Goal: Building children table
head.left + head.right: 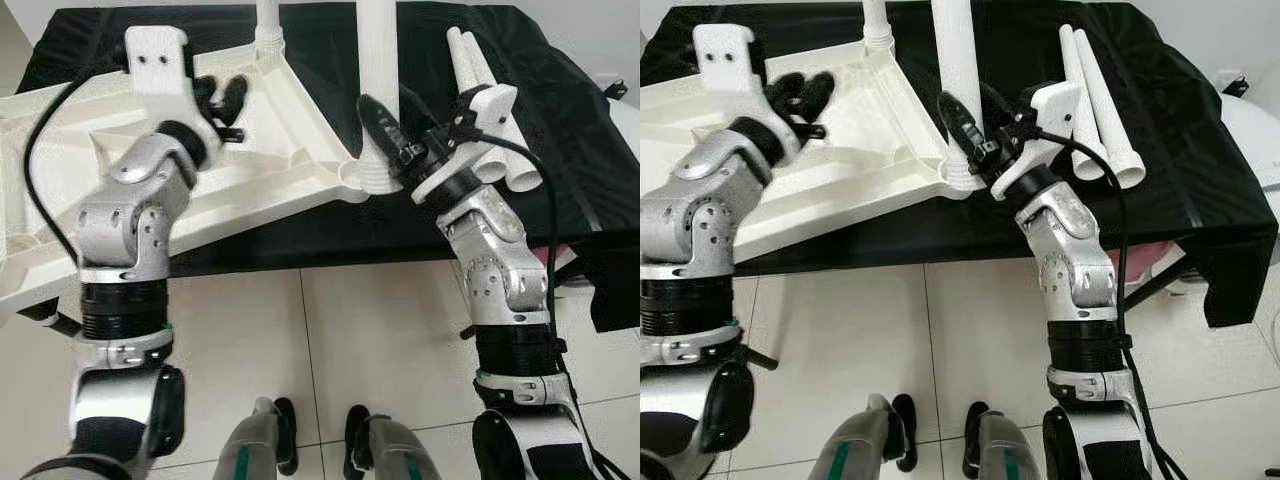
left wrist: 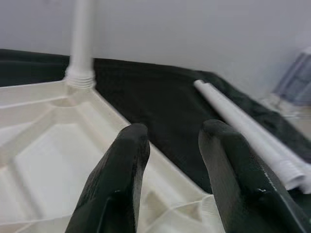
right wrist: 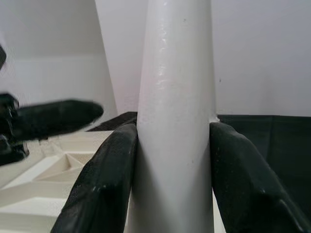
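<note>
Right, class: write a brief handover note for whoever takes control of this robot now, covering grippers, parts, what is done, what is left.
Right gripper: shut on the near upright leg, just above its socket.
Left gripper: open, empty, above the upturned tabletop.
The tabletop lies underside up on the black-covered table. Far upright leg stands in its corner.
Two loose legs lie to the right on the cloth.
Done: two legs standing; how firmly seated is unclear.
Left: fit both loose legs.
</note>
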`<state>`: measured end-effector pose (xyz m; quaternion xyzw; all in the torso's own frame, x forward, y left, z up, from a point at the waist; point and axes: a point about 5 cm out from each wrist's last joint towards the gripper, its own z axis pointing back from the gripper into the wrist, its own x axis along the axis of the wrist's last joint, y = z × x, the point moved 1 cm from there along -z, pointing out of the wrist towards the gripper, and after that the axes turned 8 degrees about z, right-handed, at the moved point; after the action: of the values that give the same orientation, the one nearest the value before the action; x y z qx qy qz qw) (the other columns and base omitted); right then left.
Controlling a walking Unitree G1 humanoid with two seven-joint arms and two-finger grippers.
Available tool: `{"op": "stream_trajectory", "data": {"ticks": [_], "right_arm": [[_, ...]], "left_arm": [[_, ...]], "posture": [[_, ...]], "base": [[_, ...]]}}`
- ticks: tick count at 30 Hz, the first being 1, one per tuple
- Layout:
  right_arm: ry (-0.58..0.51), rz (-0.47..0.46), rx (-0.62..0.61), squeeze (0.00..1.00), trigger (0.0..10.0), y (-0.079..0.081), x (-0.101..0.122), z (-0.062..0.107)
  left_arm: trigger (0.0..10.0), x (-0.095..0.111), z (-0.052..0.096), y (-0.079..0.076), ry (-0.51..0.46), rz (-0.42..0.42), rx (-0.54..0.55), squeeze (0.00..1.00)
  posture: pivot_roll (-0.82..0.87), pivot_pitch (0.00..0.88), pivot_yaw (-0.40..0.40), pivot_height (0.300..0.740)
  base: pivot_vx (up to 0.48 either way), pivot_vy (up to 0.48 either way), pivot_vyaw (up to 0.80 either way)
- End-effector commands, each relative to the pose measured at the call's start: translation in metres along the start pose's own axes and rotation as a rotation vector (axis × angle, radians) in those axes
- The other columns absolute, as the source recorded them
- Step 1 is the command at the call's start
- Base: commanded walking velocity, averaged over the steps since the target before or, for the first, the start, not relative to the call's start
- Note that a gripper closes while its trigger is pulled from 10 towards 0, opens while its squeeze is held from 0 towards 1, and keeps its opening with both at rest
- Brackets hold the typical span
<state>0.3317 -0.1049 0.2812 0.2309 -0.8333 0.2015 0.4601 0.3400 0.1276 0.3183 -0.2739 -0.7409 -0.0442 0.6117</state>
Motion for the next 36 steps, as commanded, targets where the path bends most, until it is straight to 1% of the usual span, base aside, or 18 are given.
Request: {"op": "stream_trajectory", "data": {"ticks": [1,2,4,7,12,13,14,15,20,24,28,29,30,31,32,33,35,36], "right_arm": [[-0.003,0.024,0.008,0.0,10.0,-0.001,-0.001,0.003],[0.0,0.028,0.012,0.0,10.0,-0.002,-0.002,0.004],[0.0,0.028,0.012,0.0,10.0,-0.002,-0.002,0.004],[0.013,0.047,0.042,0.0,10.0,-0.002,-0.006,0.005],[0.017,0.052,0.048,0.0,10.0,-0.002,-0.007,0.006],[0.018,0.054,0.051,0.0,10.0,-0.002,-0.008,0.006],[0.018,0.054,0.051,0.0,10.0,-0.002,-0.008,0.006],[0.015,0.056,0.053,0.0,10.0,-0.002,-0.008,0.006],[0.003,0.066,0.078,0.0,10.0,0.0,-0.008,0.006],[0.002,0.069,0.082,0.0,10.0,0.0,-0.008,0.006],[0.0,0.072,0.084,0.0,10.0,-0.001,-0.008,0.005],[-0.004,0.073,0.083,0.0,10.0,-0.001,-0.007,0.005],[-0.008,0.075,0.079,0.0,10.0,-0.002,-0.007,0.005],[-0.013,0.072,0.063,0.0,10.0,-0.003,-0.007,0.006],[-0.013,0.072,0.063,0.0,10.0,-0.003,-0.007,0.006],[-0.019,0.081,0.045,0.0,10.0,-0.004,-0.008,0.008],[-0.031,0.077,0.021,0.0,10.0,-0.004,-0.009,0.01],[-0.039,0.067,0.014,0.0,10.0,-0.003,-0.009,0.011]], "left_arm": [[10.0,0.006,0.003,-0.014,0.007,0.01,-0.165,0.0],[10.0,0.008,0.004,-0.018,0.008,0.013,-0.199,0.0],[10.0,0.008,0.004,-0.018,0.008,0.013,-0.199,0.0],[10.0,0.009,0.008,-0.032,0.014,-0.082,-0.312,0.0],[10.0,0.007,0.008,-0.032,0.026,-0.087,-0.316,0.0],[10.0,0.007,0.007,-0.032,0.028,-0.073,-0.319,0.41],[10.0,0.007,0.007,-0.032,0.028,-0.073,-0.319,0.41],[10.0,0.007,0.007,-0.032,0.032,-0.062,-0.321,1.0],[10.0,0.009,0.008,-0.037,0.038,0.002,-0.365,1.0],[10.0,0.01,0.009,-0.038,0.041,0.001,-0.376,1.0],[10.0,0.009,0.01,-0.039,0.048,-0.024,-0.378,1.0],[10.0,0.008,0.01,-0.039,0.051,-0.047,-0.374,0.9],[10.0,0.006,0.01,-0.038,0.052,-0.065,-0.36,0.0],[10.0,0.003,0.01,-0.035,0.039,-0.102,-0.325,0.0],[10.0,0.003,0.01,-0.035,0.039,-0.102,-0.325,0.0],[10.0,-0.001,0.01,-0.03,0.017,-0.159,-0.28,0.0],[10.0,-0.007,0.011,-0.025,-0.009,-0.225,-0.227,0.0],[10.0,-0.013,0.012,-0.021,0.003,-0.209,-0.208,0.0]], "posture": [[-0.03,0.138,-0.008,0.74],[-0.03,0.138,-0.008,0.74],[-0.03,0.138,-0.008,0.74],[-0.02,0.128,-0.008,0.74],[-0.02,0.125,-0.007,0.74],[-0.02,0.122,-0.007,0.74],[-0.02,0.122,-0.007,0.74],[-0.02,0.12,-0.007,0.74],[-0.02,0.11,-0.009,0.74],[-0.02,0.109,-0.01,0.74],[-0.02,0.106,-0.01,0.74],[-0.02,0.106,-0.01,0.74],[-0.02,0.104,-0.008,0.74],[-0.02,0.103,-0.008,0.74],[-0.02,0.103,-0.008,0.74],[-0.03,0.102,-0.003,0.74],[-0.03,0.101,-0.001,0.74],[-0.03,0.104,0.001,0.74]], "base": [[0.0,0.0,0.0],[0.0,0.0,0.0],[0.0,0.0,0.0],[0.0,0.0,0.0],[0.0,0.0,0.0],[0.0,0.0,0.0],[0.0,0.0,0.0],[0.0,0.0,0.0],[0.0,0.0,0.0],[0.0,0.0,0.0],[0.0,0.0,0.0],[0.0,0.0,0.0],[0.0,0.0,0.0],[0.0,0.0,0.0],[0.0,0.0,0.0],[0.0,0.0,0.0],[0.0,0.0,0.0],[0.0,0.0,0.0]]}}
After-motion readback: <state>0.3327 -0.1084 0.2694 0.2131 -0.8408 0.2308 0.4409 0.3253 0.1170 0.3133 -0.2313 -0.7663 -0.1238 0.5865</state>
